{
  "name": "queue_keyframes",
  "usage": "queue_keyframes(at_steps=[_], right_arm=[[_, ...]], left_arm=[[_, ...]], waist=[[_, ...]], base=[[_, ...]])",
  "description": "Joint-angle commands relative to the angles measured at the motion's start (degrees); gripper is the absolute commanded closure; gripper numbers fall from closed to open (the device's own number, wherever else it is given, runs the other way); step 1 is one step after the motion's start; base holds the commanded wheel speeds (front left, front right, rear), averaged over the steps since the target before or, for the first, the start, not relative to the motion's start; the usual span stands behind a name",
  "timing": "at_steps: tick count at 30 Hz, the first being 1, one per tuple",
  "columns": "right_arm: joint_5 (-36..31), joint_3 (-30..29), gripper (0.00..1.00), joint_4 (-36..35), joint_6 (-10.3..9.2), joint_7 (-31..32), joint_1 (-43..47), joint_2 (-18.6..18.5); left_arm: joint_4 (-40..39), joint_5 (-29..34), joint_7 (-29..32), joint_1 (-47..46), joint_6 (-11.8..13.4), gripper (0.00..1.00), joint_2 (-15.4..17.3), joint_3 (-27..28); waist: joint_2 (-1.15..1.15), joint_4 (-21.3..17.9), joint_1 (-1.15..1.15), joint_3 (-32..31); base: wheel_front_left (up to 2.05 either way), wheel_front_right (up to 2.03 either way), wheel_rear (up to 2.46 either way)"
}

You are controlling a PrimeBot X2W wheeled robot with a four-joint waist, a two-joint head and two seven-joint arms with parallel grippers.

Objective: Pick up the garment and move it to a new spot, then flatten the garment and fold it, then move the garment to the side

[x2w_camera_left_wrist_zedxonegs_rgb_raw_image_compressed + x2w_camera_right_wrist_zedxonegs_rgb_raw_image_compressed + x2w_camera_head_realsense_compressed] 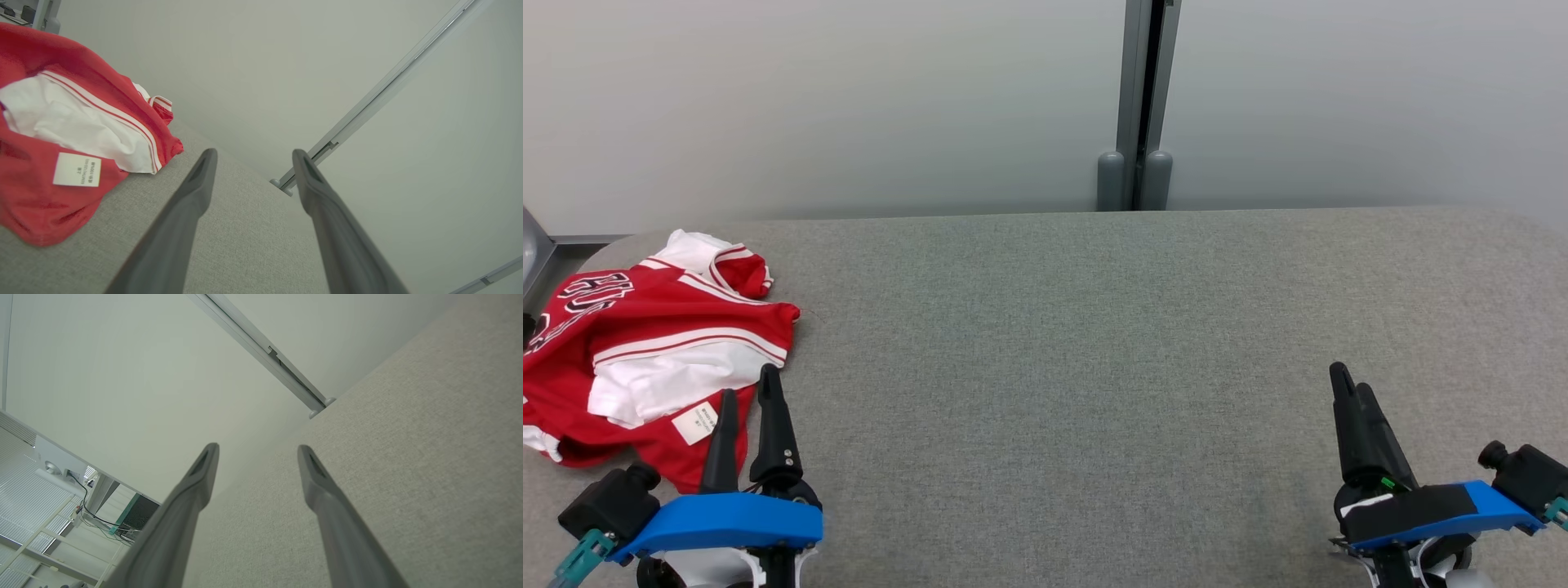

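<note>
Your garment (645,351) lies crumpled at the frame's left edge on the worktop (1094,367). Just beside it, the left tool (747,384) is spread wide and empty, likely staged for pickup. The right tool (1349,380), lower right, is equally open and holds nothing.

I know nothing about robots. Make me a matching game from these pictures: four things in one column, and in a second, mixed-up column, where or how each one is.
Things:
1. garment
2. left gripper
3. right gripper
4. white label

Descriptions:
A. open, above the bare grey table, far from the garment
B. lying on red fabric
C. crumpled, red and white, at the table's left end
D. open, fingertips close by the garment's near edge

Pairs: 1-C, 2-D, 3-A, 4-B
</note>
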Motion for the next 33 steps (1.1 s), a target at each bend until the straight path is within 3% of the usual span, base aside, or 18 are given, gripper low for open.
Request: queue_keyframes(at_steps=[1,12,33], right_arm=[[-2.11,0.16,0.0,-0.88,0.09,-0.62,-1.26,-0.42],[-12.16,-0.11,0.0,0.07,0.1,-2.45,-1.61,-0.49],[-25.65,0.55,0.0,2.9,0.12,-5.45,-2.45,-0.6]], left_arm=[[-0.98,2.57,-0.58,-1.55,0.45,0.0,0.48,-0.3],[-0.63,12.75,-2.37,-1.45,1.66,0.0,1.62,-2.07],[2.39,24.6,-5.34,-1.91,1.9,0.0,2.77,-4.7]], waist=[[0.0,0.02,0.0,0.0],[0.0,0.11,0.0,-0.06],[0.0,0.64,0.0,-0.13]], base=[[0.0,0.0,0.0],[0.0,0.0,0.0],[0.0,0.0,0.0]])
